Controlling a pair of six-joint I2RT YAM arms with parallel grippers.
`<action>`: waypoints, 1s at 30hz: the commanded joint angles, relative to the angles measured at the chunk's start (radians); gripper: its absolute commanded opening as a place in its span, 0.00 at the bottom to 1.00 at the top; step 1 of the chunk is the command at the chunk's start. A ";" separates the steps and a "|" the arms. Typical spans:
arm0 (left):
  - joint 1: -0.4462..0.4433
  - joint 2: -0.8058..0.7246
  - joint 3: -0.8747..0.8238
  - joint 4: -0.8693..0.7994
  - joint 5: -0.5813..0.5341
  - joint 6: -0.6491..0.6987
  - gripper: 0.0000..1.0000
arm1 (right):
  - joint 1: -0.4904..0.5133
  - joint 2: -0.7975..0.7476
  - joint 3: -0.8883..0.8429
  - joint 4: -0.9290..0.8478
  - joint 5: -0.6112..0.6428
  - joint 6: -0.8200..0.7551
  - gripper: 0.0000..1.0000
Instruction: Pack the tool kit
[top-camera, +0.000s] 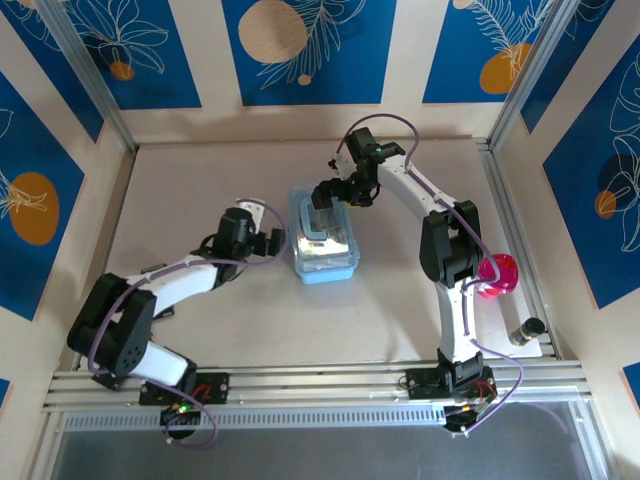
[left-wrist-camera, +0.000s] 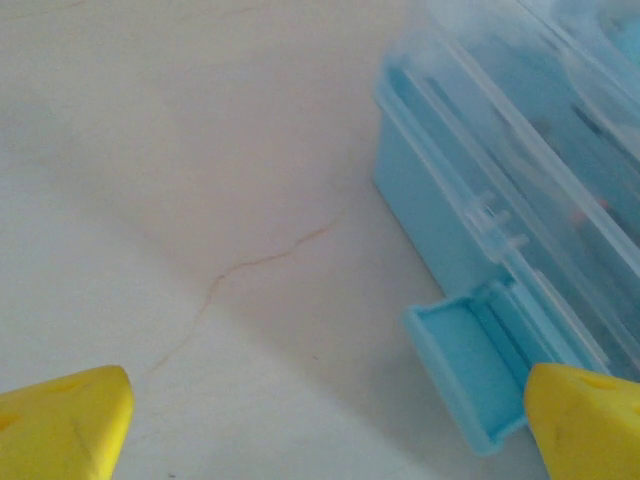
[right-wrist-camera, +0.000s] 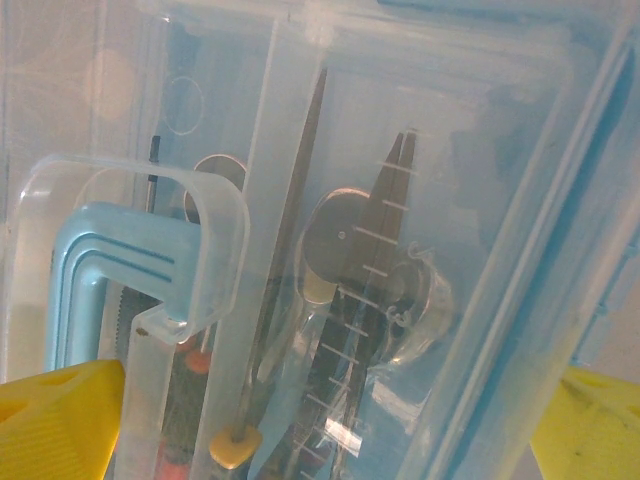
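The case (top-camera: 322, 245) lies flat on the table (top-camera: 200, 180), between the two grippers, and it looks nearly packed. Through the clear lid, the right wrist view shows pliers (right-wrist-camera: 385, 220) and a thin rod with a yellow cap (right-wrist-camera: 285, 270) lying inside the case. The blue carry handle (right-wrist-camera: 95, 270) is folded down on top. So the tools I can make out are in, and the lid seems to be down.

The right gripper (top-camera: 335, 195) hovers over the far end of the case, jaws spread wide and holding nothing. The left gripper (top-camera: 268, 241) sits just beside the left wall of the case, also wide open and empty-handed, its yellow fingertips (left-wrist-camera: 60, 420) well above the table.

Here's what catches my eye: on that left wall, a small blue latch (left-wrist-camera: 468, 362) sticks out from the case, flipped open rather than snapped against the lid. My read is that loading is done and fastening is what's left, starting with that latch. Whether the latch on the opposite side is closed, I can't tell. A pink round thing (top-camera: 497, 275) sits well to the right of the case.
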 joint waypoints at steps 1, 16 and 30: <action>0.083 -0.033 0.033 -0.038 0.177 -0.113 1.00 | 0.015 0.009 -0.034 -0.061 -0.074 -0.004 0.99; 0.134 0.240 0.168 -0.034 0.715 -0.258 0.59 | 0.015 0.012 -0.040 -0.066 -0.075 -0.006 0.99; 0.135 0.312 0.179 -0.021 0.725 -0.269 0.29 | 0.009 0.014 -0.044 -0.069 -0.071 -0.007 0.99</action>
